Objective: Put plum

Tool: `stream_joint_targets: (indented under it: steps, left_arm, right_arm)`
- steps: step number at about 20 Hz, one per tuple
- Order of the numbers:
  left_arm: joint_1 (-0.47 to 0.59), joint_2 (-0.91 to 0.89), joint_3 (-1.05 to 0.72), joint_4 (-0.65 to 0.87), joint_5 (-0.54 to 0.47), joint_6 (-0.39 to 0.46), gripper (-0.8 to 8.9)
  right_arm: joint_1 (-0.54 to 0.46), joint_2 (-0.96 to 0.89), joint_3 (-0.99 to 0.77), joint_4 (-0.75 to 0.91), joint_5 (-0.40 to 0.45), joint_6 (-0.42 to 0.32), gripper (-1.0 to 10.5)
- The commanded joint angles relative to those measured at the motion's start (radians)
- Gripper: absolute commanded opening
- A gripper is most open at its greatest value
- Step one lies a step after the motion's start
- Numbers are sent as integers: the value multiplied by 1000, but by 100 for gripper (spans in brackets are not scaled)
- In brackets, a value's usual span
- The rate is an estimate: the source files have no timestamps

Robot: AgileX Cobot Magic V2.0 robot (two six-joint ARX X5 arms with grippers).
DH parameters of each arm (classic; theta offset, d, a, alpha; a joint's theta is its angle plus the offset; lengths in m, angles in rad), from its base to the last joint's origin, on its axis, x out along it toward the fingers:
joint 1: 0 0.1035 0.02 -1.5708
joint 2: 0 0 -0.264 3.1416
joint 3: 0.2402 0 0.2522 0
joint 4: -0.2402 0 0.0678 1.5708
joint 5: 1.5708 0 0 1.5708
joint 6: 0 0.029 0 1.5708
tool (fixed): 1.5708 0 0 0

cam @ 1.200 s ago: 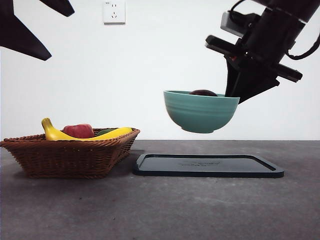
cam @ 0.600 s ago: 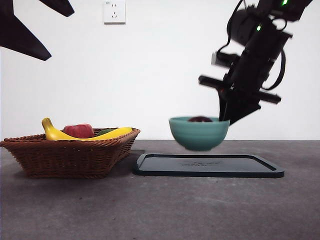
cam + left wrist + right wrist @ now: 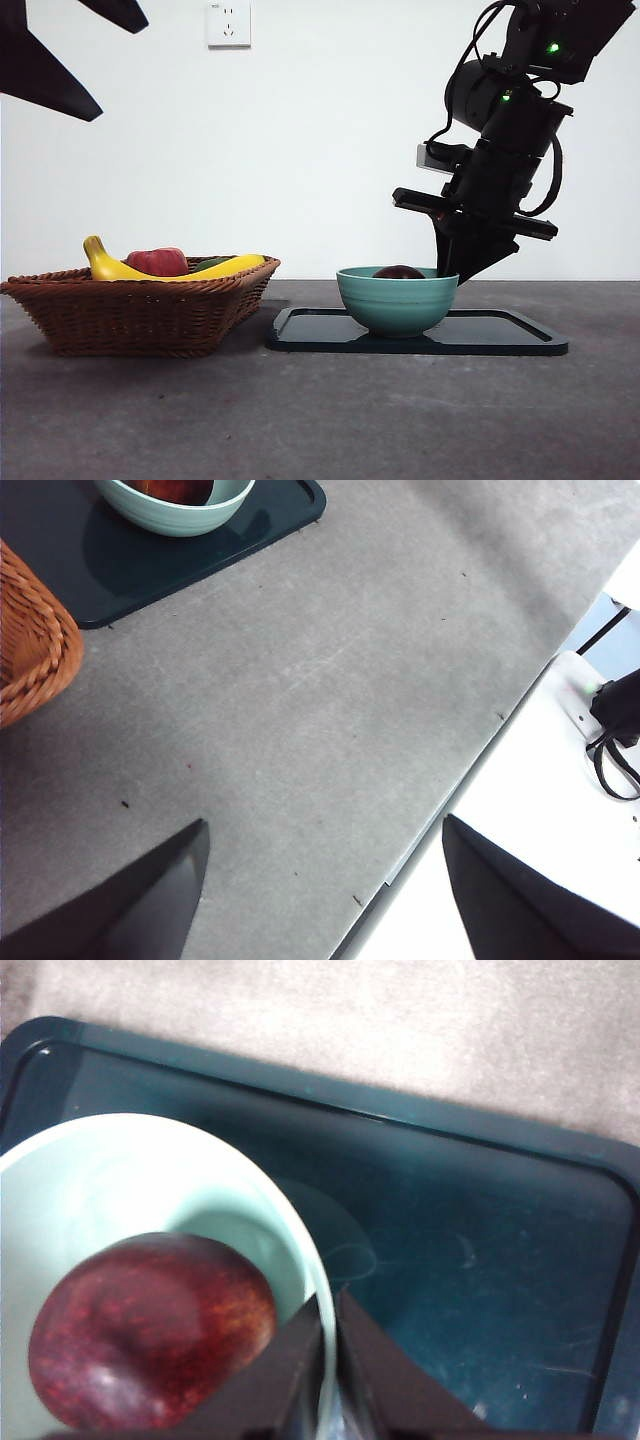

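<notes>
The plum (image 3: 150, 1335), glossy dark maroon with reddish flecks, is lying inside the teal bowl (image 3: 397, 300), which is sitting on the dark tray (image 3: 500, 335). The right gripper (image 3: 328, 1380) is pinching the bowl's right rim. The left gripper (image 3: 320, 880) is waiting high at left, jaws spread.

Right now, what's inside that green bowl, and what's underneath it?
Inside the bowl lies one dark red plum; whatever is beneath the fruit is covered. The bowl sits on the dark tray. The right gripper pinches its rim.
</notes>
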Motion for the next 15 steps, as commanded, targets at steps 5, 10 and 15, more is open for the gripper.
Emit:
stream_joint_targets:
  steps: [5,10,15]
  left_arm:
    - [-5,2,10,8,3,-6,374]
    - [-5,2,10,8,3,-6,374]
    - [-5,2,10,8,3,-6,374]
  right_arm:
    - [0,-4,27,-7,8,-6,193]
    - [-7,-158,27,-23,13,-13,193]
    - [-4,-404,27,-177,0,-74,193]
